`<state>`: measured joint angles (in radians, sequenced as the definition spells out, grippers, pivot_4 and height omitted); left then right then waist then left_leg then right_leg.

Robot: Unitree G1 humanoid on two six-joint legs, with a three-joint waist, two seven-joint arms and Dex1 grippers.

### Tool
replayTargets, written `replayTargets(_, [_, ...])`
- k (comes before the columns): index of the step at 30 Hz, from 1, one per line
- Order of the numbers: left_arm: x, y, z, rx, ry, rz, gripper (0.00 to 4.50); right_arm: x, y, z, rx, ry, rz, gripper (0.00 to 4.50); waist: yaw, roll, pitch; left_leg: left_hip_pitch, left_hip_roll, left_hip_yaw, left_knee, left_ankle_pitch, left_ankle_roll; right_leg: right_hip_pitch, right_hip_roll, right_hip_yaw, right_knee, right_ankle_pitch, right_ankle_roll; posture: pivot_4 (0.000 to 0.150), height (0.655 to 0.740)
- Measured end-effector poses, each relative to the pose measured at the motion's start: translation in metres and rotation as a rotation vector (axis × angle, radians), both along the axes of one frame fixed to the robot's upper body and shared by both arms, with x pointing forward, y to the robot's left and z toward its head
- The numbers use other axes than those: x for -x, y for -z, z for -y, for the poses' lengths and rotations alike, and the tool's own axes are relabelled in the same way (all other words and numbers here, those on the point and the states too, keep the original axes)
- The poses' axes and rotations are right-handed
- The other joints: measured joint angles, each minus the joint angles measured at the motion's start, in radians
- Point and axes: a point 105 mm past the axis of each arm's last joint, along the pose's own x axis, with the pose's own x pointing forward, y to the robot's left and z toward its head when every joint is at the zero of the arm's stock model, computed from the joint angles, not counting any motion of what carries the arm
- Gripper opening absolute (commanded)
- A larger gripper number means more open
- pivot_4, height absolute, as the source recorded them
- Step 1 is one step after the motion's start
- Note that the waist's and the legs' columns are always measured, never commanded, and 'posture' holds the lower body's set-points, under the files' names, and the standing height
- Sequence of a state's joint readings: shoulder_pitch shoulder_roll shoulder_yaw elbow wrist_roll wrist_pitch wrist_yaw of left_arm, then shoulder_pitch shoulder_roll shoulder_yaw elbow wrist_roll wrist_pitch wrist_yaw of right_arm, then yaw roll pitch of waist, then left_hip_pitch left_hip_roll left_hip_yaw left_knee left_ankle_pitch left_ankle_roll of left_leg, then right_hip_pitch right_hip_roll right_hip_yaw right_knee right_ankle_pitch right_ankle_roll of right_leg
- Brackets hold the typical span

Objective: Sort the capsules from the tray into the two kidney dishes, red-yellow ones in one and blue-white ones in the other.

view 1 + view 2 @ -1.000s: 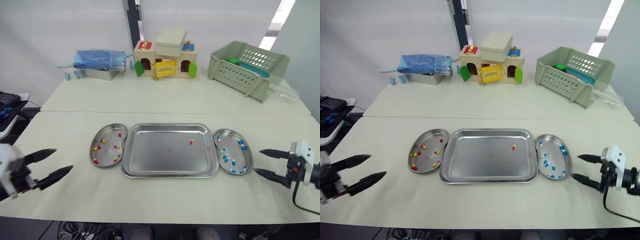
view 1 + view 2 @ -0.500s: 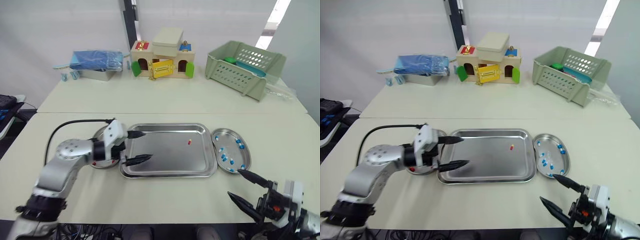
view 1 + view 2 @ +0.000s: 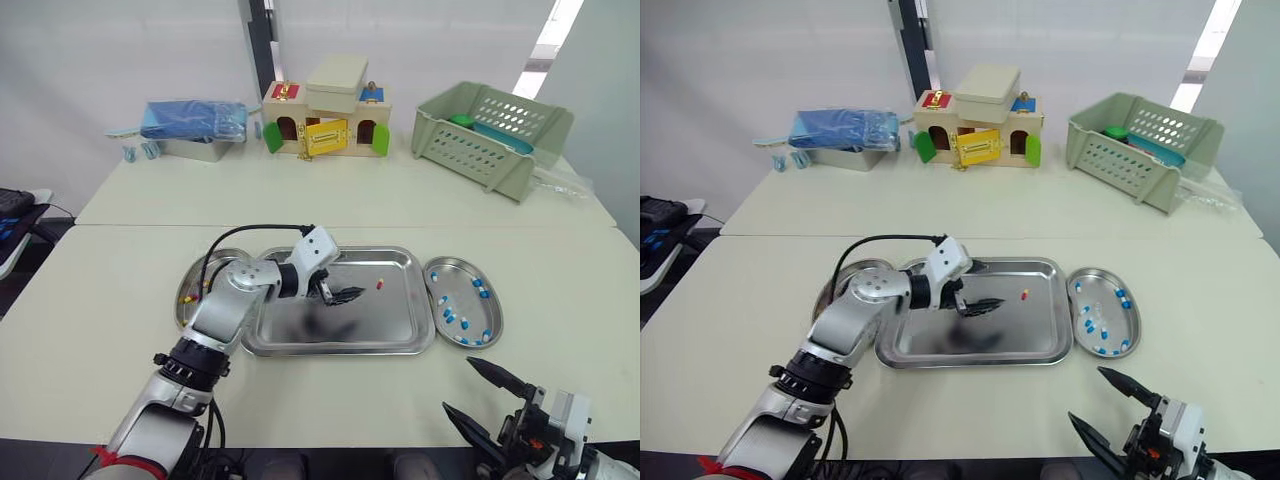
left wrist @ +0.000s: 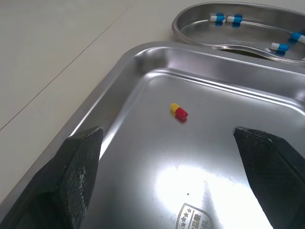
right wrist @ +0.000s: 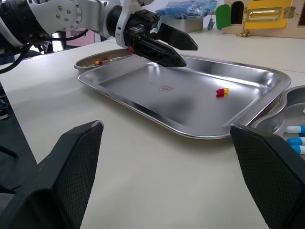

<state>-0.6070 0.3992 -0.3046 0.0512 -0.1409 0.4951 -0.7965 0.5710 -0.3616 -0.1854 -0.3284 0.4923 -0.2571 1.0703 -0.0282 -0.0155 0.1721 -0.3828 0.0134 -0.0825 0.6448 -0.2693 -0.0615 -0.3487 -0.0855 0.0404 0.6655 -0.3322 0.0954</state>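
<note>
Red-yellow capsule [image 4: 179,111] lies in the tray [image 3: 400,330]; our left gripper [image 3: 345,283] hovers just beside it, fingers spread wide, while our right gripper [image 3: 458,385] hangs well apart, equally splayed.

Upper centre: wooden toy house [image 3: 325,125] with a beige box [image 3: 339,76] on its roof. Upper right: green slotted basket [image 3: 492,138]. Upper left: blue pack [image 3: 193,117] on a metal tin [image 3: 197,149]. All stand on the pale surface [image 3: 120,300], well apart.
</note>
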Motion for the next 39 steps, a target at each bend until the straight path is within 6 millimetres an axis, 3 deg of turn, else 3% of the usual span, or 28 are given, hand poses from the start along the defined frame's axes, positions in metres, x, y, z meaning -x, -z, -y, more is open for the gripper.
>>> replayTargets(7, [-0.005, 0.008, 0.029, 0.026, -0.123, -0.016, 4.50, 0.004, 0.003, -0.001, -0.008, 0.020, -0.012, 4.45, 0.002, 0.000, 0.000, 0.000, 0.000, 0.000, 0.000, 0.000, 0.000, 0.000, 0.000, 0.000, 0.000, 0.000, 0.000, 0.150, 0.7400])
replayTargets(19, [-0.002, 0.019, 0.057, 0.017, -0.255, -0.063, 4.50, 0.010, 0.007, -0.003, -0.016, 0.036, -0.021, 4.45, 0.003, 0.000, 0.000, 0.000, -0.001, 0.000, 0.000, 0.000, 0.000, 0.000, 0.000, 0.000, 0.000, 0.000, 0.000, 0.150, 0.7400])
replayTargets(39, [-0.002, 0.033, 0.061, -0.026, -0.287, -0.099, 4.50, 0.011, 0.011, -0.005, -0.024, 0.058, -0.018, 4.45, 0.003, 0.001, -0.001, 0.001, -0.001, 0.000, 0.000, 0.000, 0.000, 0.001, -0.001, 0.000, 0.000, 0.000, 0.000, 0.150, 0.7400])
